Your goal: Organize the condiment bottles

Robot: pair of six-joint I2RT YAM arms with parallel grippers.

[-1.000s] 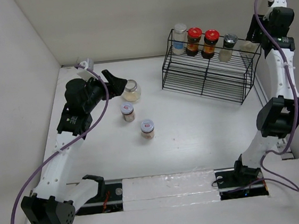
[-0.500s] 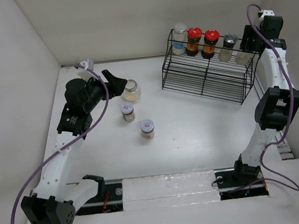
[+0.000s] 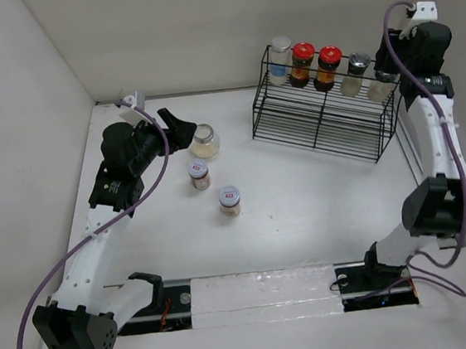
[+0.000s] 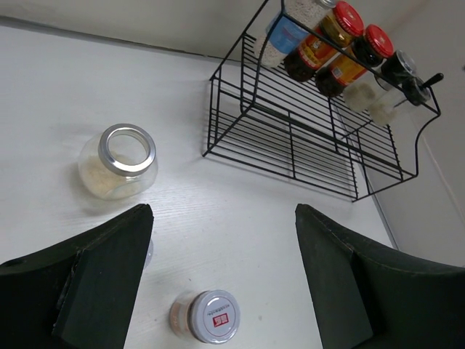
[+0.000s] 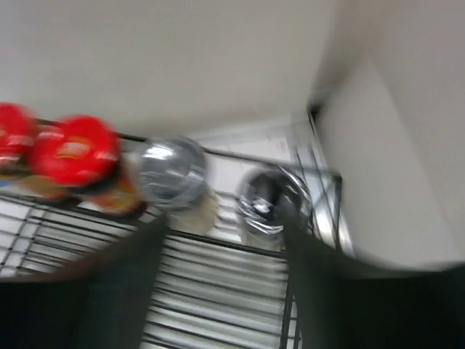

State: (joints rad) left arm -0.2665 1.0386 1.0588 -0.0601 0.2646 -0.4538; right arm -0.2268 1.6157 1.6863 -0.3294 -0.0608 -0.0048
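- Left gripper [image 3: 185,134]: no movement in the last second. Jaws wide open, empty, high above the table.
- Middle jar [image 3: 199,175] and front jar [image 3: 230,201] stand loose on the table, well apart from the wire rack [image 3: 319,124].
- Rack top tier holds five jars; the end jar [image 3: 382,84] now stands free.
- Right gripper [image 5: 221,218]: has let go and pulled up off the end jar. Blurred view, but jaws look open and empty.
- Likely three jars left, round jar next.
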